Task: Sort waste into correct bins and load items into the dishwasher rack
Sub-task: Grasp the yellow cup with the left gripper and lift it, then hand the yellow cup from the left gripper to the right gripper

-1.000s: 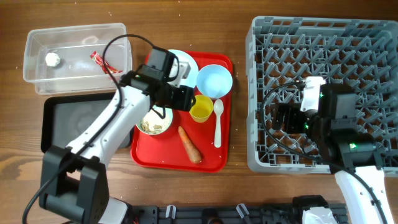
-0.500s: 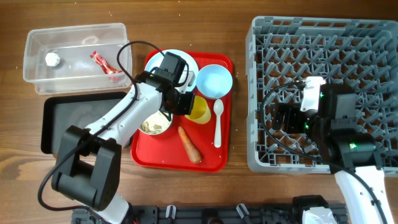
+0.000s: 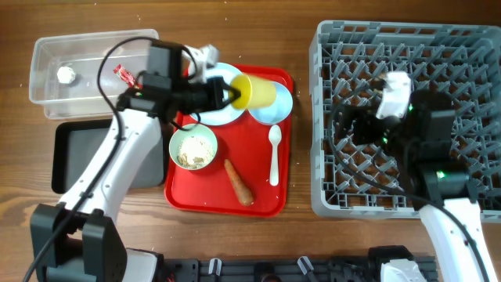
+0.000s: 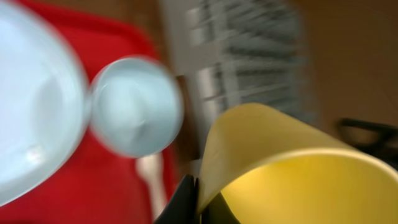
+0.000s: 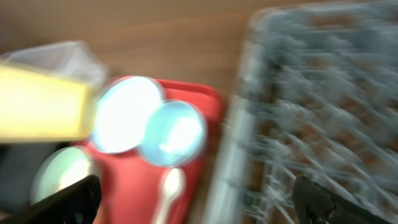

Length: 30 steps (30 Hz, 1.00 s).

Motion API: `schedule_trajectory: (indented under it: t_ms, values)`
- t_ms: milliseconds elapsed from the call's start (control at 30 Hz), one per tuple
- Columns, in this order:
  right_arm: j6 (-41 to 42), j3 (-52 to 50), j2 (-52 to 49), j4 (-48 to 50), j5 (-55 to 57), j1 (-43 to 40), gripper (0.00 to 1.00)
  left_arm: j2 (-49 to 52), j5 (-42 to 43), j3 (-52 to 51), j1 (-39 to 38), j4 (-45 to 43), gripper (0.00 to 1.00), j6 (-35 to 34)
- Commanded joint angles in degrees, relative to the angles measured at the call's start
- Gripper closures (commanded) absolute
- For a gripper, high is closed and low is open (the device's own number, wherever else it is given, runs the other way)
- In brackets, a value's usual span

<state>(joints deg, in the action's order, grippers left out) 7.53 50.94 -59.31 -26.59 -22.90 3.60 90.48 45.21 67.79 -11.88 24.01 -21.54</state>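
Overhead, your left gripper (image 3: 228, 94) pinches the rim of the yellow cup (image 3: 256, 92), tipped sideways above the blue bowl (image 3: 279, 110) with its long axis aimed at the dishwasher rack (image 3: 321, 117) well to the right; the left wrist shows that rim nipped tight, and the right wrist shows the right gripper (image 5: 193, 199) gaping and empty, nearer the pegs.

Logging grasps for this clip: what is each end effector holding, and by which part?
The left end effector pinches the yellow cup by its rim, cup tipped sideways. The right end effector is open and holds nothing.
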Motion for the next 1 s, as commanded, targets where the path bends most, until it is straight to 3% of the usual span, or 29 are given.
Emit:
schedule_trajectory:
  t_ms: [0, 167, 367, 967]
  values:
    - [-6.6, 1.1, -4.0, 5.7, -28.5, 0.0, 0.00, 0.3, 21.0, 0.2, 0.9, -5.6, 0.96, -9.5]
    - [-9.1, 1.1, -9.1, 12.2, -42.2, 0.0, 0.00, 0.3, 26.5, 0.2, 0.7, -6.3, 0.96, -9.8]
    - [-9.0, 1.1, -13.2, 19.3, -52.5, 0.1, 0.00, 0.3, 26.6, 0.2, -0.2, -6.3, 0.96, -11.2]
    - [-8.8, 1.1, -13.7, 23.1, -53.3, 0.1, 0.02, 0.3, 26.4, 0.2, -7.1, -7.2, 0.96, -13.7]
